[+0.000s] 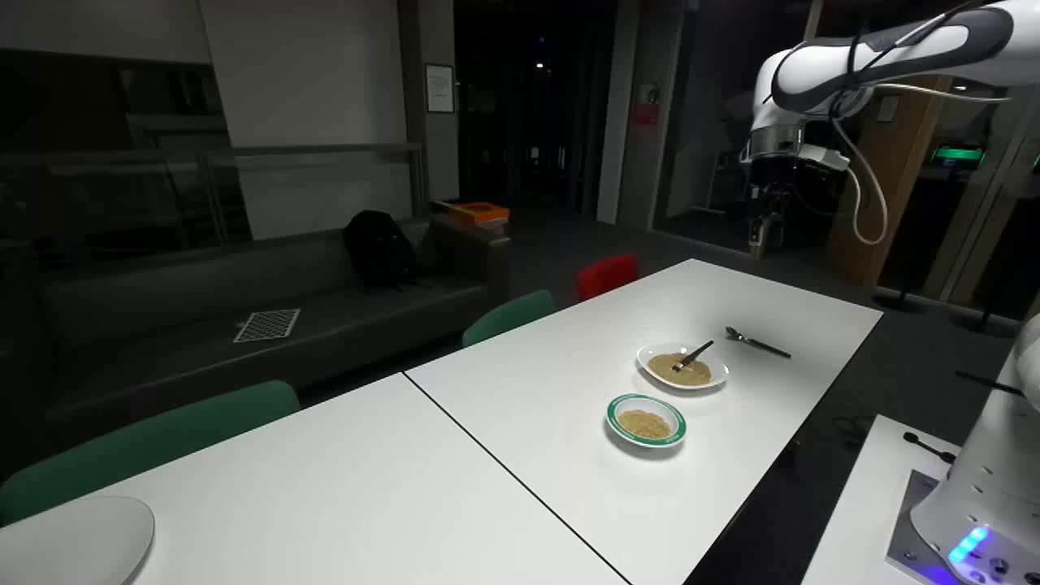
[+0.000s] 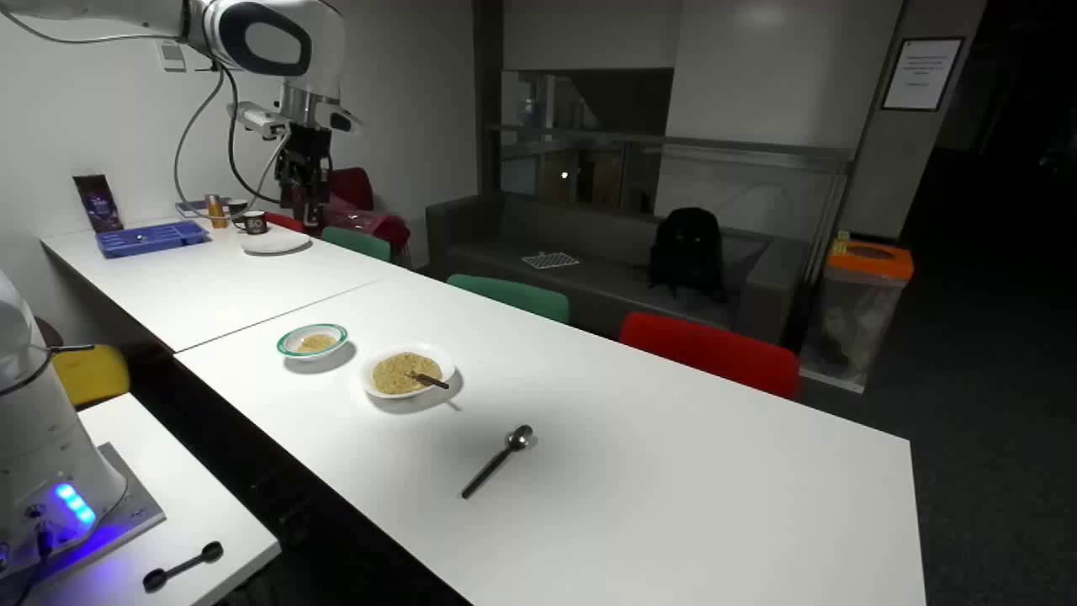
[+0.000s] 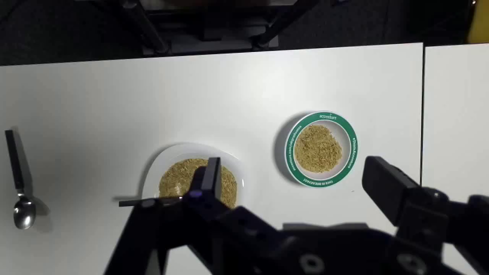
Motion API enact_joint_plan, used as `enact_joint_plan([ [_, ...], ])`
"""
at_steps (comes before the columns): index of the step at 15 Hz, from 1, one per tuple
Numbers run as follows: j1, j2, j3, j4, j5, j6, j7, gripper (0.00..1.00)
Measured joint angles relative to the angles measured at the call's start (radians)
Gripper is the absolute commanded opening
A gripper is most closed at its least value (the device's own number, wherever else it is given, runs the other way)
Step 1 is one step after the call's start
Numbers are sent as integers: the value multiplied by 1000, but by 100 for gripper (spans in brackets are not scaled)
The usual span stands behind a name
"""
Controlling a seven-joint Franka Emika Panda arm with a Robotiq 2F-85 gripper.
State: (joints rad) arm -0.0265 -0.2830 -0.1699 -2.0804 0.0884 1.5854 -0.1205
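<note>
Black and spread wide, your two-fingered gripper [image 3: 293, 176] hangs above the white table [image 3: 229, 95], where a round green-rimmed white bowl [image 3: 348, 130] of tan grains [image 3: 318, 149] sits near a shallow white dish [image 3: 152, 175].

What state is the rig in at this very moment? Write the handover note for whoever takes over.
End effector: open, holding nothing, raised above the table.
Things: white dish and green-rimmed bowl stand apart on the table; a dark-handled utensil rests in the dish; a spoon lies by itself on the table.
Done: tan grains are in both dish and bowl.
Left: nothing is gripped, so any pickup is yet to be made.
</note>
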Motion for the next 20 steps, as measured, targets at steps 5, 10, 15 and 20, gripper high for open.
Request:
enact_joint_plan([
  [5, -5, 6, 2, 0, -1, 6, 0, 100],
  [10, -59, 38, -19, -6, -57, 98, -48, 100],
  [15, -115, 140, -83, 7, -142, 182, -230, 100],
  [20, -198, 313, -161, 108, -25, 164, -399, 100],
])
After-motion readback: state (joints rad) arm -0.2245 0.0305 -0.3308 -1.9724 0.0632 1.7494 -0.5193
